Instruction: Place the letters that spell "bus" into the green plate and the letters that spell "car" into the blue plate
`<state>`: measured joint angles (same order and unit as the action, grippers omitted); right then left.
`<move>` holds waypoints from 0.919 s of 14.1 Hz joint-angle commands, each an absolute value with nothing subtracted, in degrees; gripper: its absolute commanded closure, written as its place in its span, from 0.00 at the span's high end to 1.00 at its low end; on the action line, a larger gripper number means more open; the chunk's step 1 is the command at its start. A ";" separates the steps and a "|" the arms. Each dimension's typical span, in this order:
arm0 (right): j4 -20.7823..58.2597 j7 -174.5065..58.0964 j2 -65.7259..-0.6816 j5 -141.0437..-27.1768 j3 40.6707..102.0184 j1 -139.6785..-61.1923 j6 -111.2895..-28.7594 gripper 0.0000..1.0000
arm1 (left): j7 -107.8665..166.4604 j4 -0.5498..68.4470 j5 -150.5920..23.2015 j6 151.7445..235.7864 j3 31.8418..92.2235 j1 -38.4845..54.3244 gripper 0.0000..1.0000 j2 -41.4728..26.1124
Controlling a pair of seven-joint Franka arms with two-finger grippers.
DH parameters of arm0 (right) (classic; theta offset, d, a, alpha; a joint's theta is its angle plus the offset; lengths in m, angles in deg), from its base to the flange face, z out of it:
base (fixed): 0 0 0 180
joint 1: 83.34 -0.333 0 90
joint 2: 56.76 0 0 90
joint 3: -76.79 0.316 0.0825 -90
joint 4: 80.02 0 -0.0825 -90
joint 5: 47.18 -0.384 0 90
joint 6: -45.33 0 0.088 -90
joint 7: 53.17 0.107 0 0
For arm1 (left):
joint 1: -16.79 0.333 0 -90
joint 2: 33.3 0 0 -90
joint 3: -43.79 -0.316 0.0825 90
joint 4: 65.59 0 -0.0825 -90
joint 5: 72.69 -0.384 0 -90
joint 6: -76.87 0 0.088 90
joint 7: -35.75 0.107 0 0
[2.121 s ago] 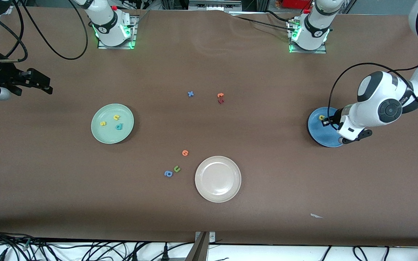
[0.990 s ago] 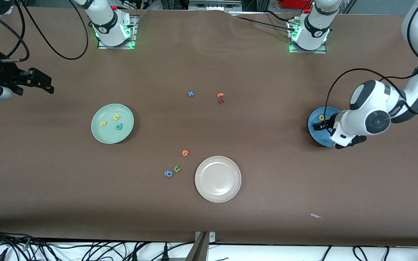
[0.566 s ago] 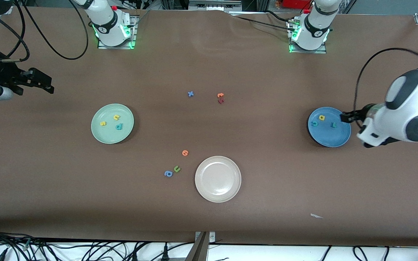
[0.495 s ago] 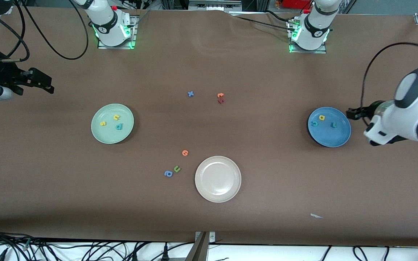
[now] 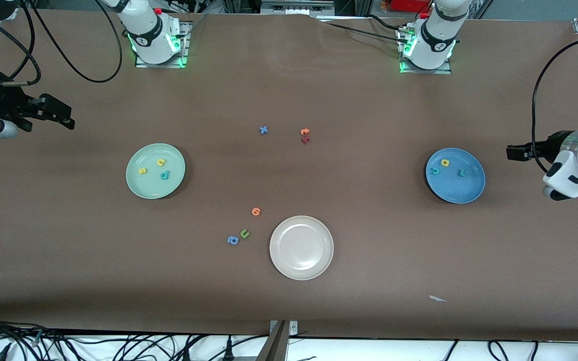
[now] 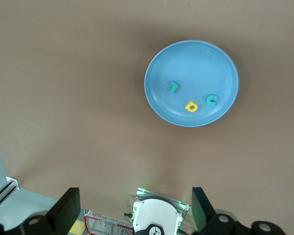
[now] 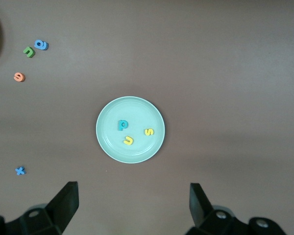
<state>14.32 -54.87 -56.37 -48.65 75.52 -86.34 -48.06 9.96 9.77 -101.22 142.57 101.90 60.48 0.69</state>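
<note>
I count three letters in the green plate [image 5: 155, 171]: teal p [image 5: 164, 175], yellow u [image 5: 161, 162], yellow s [image 5: 142, 170]. Three more lie in the blue plate [image 5: 455, 175]: teal c [image 5: 435, 171], yellow a [image 5: 445, 162], teal r [image 5: 461, 172]. My left hand [image 5: 514, 152] hangs released and empty over the counter [image 5: 369, 250] beside the blue plate; my right hand [image 5: 53, 111] waits released, empty, near the green plate. One beige-white plate [image 5: 301, 247] holds nothing.

green plate [image 5: 141, 185]: teal p, yellow u, s flat inside | blue plate [image 5: 467, 193]: teal c, r, yellow a inside
</note>
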 commanded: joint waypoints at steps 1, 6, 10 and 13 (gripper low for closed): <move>14.73 -54.93 -57.20 -48.06 75.12 -86.76 -47.66 1.00 | 11.05 4.38 -100.37 141.46 101.54 57.76 1.00 0.97; 14.73 -54.93 -57.20 -48.06 75.12 -86.76 -47.66 1.00 | 11.49 -4.23 -95.13 141.38 83.49 41.09 1.00 0.63; 14.73 -54.93 -57.20 -48.06 75.12 -86.76 -47.66 1.00 | 17.01 -5.56 -80.20 141.73 56.00 24.22 1.00 -4.20; 14.73 -54.93 -57.20 -48.06 75.12 -86.76 -47.66 1.00 | 19.04 -3.12 -65.69 145.48 41.45 18.12 0.98 -8.49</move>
<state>14.32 -54.87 -56.37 -48.65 75.50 -86.34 -48.05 16.02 -5.38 -72.56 143.05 49.85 21.55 -4.21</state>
